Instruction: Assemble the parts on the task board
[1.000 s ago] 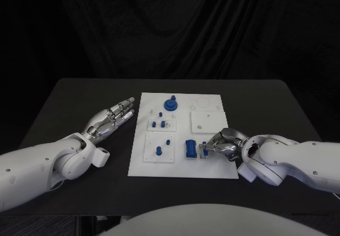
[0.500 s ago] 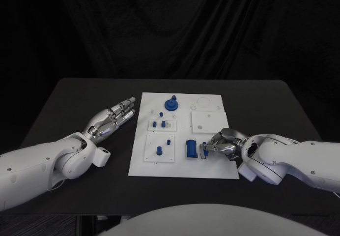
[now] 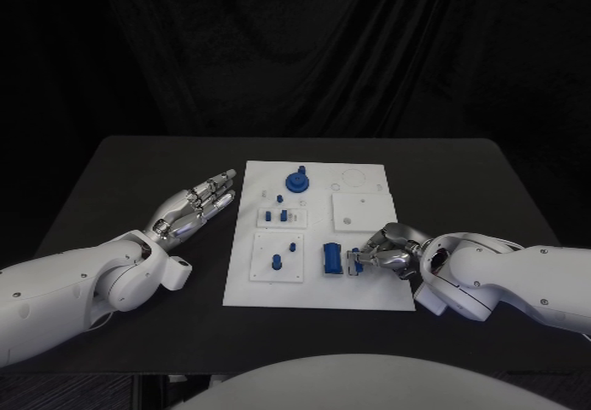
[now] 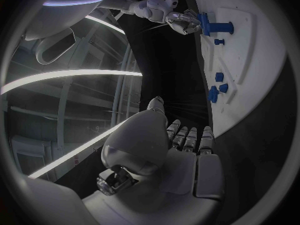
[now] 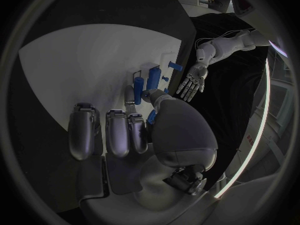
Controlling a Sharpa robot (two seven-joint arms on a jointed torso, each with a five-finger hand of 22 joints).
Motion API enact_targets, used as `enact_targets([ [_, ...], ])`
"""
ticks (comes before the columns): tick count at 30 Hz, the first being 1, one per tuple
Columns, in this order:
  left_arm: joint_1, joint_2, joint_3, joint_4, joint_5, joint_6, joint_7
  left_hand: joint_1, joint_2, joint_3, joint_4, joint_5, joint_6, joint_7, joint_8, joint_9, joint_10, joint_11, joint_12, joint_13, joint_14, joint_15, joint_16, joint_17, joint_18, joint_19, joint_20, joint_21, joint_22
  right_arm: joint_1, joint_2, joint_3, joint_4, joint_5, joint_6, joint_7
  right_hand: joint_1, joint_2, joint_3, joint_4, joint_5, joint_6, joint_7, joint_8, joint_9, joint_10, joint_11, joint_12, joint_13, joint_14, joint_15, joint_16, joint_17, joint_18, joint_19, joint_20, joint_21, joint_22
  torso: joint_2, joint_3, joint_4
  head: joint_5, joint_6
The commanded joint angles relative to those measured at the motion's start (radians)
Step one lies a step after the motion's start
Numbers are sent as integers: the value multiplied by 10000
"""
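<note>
Nothing has moved noticeably since the earlier frames; both arms and every part sit as they did.

Head view: the white task board [image 3: 317, 235] lies in the middle of the black bench [image 3: 123, 171]. At the lower right of the board, the right robot hand [image 3: 384, 253] pinches a small blue part [image 3: 357, 260] between thumb and finger, just right of a larger upright blue block [image 3: 332, 258] standing on the board. The left robot hand [image 3: 195, 207] is held above the bench just left of the board, fingers straight and slightly apart, holding nothing. A round blue part [image 3: 297, 181] stands near the board's top, and smaller blue pieces [image 3: 279, 213] sit on the raised plates at centre left.

Left wrist view: the left robot hand [image 4: 181, 145] stretches flat beside the board's edge [image 4: 250, 85], clear of the parts; the right robot hand [image 4: 181, 22] shows at the top, holding the small blue part [image 4: 212, 26].

Right wrist view: the right robot hand [image 5: 125, 135] hovers over the board [image 5: 81, 65], thumb tip against the small blue part [image 5: 152, 116], blue block [image 5: 153, 78] just beyond. The left robot hand [image 5: 194, 80] is held open past the board.
</note>
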Motion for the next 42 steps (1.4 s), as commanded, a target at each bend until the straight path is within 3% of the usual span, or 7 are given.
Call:
enact_targets([
  [1, -21, 19, 9, 11, 43, 134, 404, 122, 12, 35, -50, 50, 1, 90, 23, 10, -32, -14, -41, -9, -3, 42, -37, -17, -95, -6, -45, -35, -9, -10, -14, -2, 17, -204, 138, -219, -97, 11, 222, -167, -70, -45, -6, 69, 22, 1046, 36, 27, 2632, 603, 65, 39, 17, -119, 511, 64, 32, 2067, -7, 3, -7, 9, 0],
  [30, -47, 18, 9, -13, 43, 164, 372, 132, 19, 42, -49, 57, -6, 92, 20, 9, -36, -8, -42, -11, -3, 68, -37, -17, -97, -6, -20, -35, -9, -58, 53, -6, -93, -216, 396, -334, -311, 34, 214, -104, -199, -64, -15, 139, 21, 1046, 27, 27, 2632, 598, 57, 32, -12, -116, 508, 61, 26, 2064, -4, 2, -1, 6, 0],
  [42, -53, 26, 9, -19, 43, 191, 348, 137, 22, 45, -50, 55, -10, 94, 19, 8, -37, -5, -42, -11, -3, 77, -37, -17, -96, -6, -9, -35, -9, -82, 107, -6, -75, -216, 504, -326, -395, 20, 215, -132, -436, -103, -23, 187, 12, 1046, 19, 27, 2632, 593, 50, 24, -36, -112, 502, 57, 11, 2058, -9, -3, -3, 29, 0],
])
